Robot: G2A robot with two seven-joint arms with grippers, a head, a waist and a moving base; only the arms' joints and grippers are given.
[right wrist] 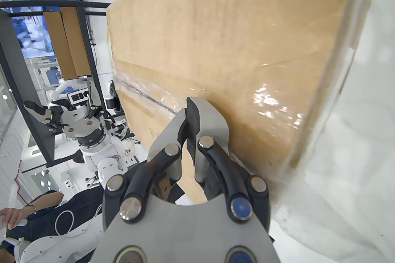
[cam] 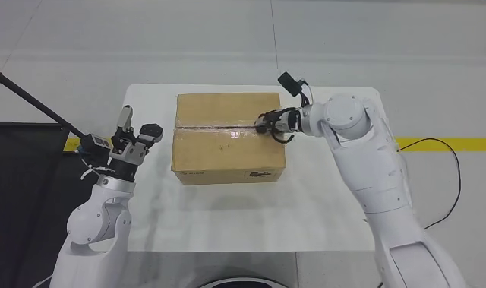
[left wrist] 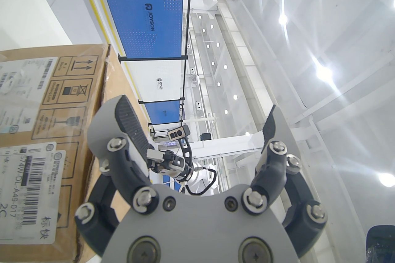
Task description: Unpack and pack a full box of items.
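Our right jaws are pinched shut at the tape seam (cam: 220,126) of the cardboard box (cam: 228,147) at the middle of the surface (cam: 319,204), our left jaws gape empty beside it, so pulling may drag the unbraced box.

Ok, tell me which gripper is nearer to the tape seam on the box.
Right. The right gripper, shut, sits at one end of the tape seam atop the box; the left gripper, open, is off the opposite side, apart from it.
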